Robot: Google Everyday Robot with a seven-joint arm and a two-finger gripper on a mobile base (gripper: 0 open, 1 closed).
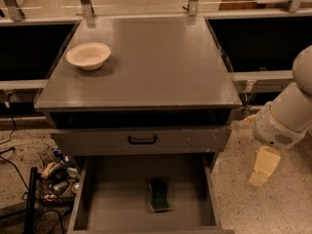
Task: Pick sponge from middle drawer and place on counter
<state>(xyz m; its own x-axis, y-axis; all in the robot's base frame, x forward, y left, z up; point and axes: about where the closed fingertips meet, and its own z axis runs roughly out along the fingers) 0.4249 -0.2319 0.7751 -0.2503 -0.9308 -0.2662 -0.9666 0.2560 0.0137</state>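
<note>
Small rectangular sponge (159, 195), dark green scouring face up, lying flat on the smooth grey floor of the open middle drawer (112, 199), near the middle of its front edge. Above, the matte grey counter (161, 67) carries a shallow cream bowl (88, 55) at its back left corner. Cream claw (259, 178) hangs over the speckled floor (273, 208) right of the drawer; it is fully open.

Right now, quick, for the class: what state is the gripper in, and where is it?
Gripper: fully open; it hangs right of the middle drawer, apart from the sponge.
</note>
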